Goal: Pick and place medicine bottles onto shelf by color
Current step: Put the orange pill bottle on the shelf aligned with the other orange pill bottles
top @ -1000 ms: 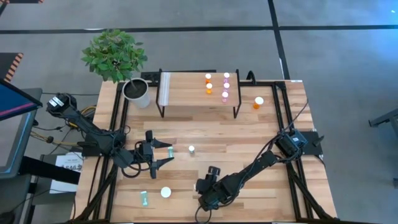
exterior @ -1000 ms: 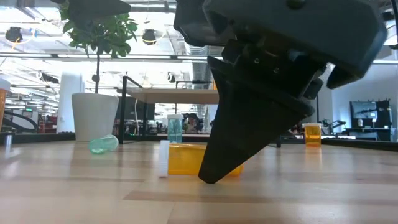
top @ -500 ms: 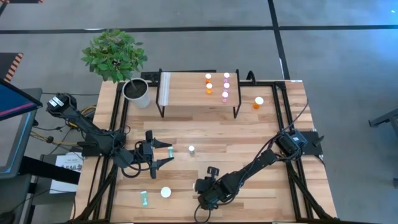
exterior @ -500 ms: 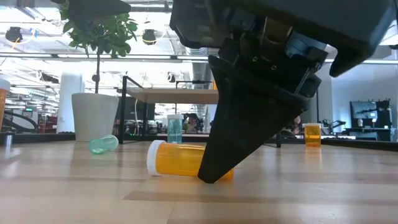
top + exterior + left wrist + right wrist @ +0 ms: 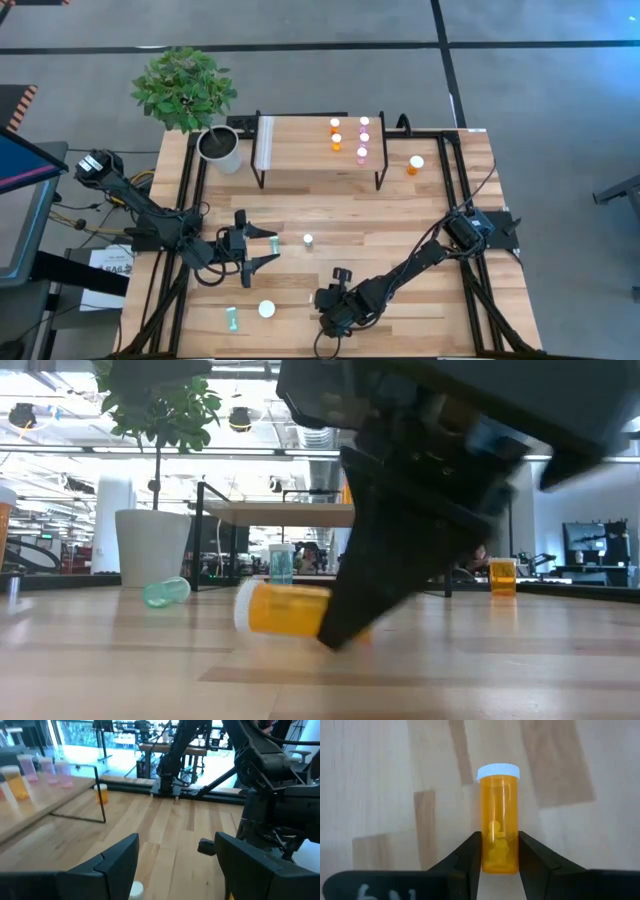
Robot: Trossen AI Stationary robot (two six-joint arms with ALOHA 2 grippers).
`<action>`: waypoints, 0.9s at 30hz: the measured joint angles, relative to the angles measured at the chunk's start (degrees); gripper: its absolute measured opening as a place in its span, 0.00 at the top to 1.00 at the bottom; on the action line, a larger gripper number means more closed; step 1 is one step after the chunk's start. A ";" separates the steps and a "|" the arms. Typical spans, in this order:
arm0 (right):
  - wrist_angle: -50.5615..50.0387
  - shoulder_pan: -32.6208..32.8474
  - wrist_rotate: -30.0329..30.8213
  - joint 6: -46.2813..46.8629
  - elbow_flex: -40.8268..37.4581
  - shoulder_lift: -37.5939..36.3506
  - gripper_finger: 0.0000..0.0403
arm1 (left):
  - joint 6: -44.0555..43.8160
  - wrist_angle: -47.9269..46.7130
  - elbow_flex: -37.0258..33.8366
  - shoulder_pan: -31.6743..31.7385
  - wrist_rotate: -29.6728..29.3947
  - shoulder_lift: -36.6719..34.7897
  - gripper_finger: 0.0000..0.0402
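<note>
Orange medicine bottle [image 5: 498,837], lying on its side near the front edge of the wooden table [image 5: 400,220], is pinched between the fingers of the right gripper [image 5: 498,865]. The grip sits near the bottle's base, its white cap pointing away from the wrist. In the low view one end of the bottle looks slightly raised off the wood.

The left gripper [image 5: 258,250] hovers to the left with its fingers spread and empty, near a small upright bottle [image 5: 308,241].

The shelf [image 5: 300,150] stands at the far side, carrying a column of orange bottles [image 5: 335,134] beside a column of pink bottles [image 5: 363,138]. To do this step well, I think the arm should lift slowly so the bottle does not pivot in the low grip, then set it upright among the orange ones, clear of the pink.
</note>
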 joint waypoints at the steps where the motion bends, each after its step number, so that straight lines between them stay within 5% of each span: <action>1: 0.42 -0.27 0.02 -0.67 -0.01 -0.27 0.68 | 1.05 0.74 0.27 0.00 0.04 0.00 0.39; 11: 11.56 -2.24 -0.22 -9.10 -5.59 -6.03 0.71 | 10.94 3.04 5.43 0.61 4.18 0.00 0.39; 20: 49.78 -5.18 -1.71 -10.15 -36.28 -22.12 0.71 | 10.44 2.70 5.67 3.29 5.74 0.00 0.39; 27: 82.75 -8.12 -0.48 -17.23 -54.24 -28.53 0.70 | 8.96 7.82 5.67 11.33 14.90 2.17 0.39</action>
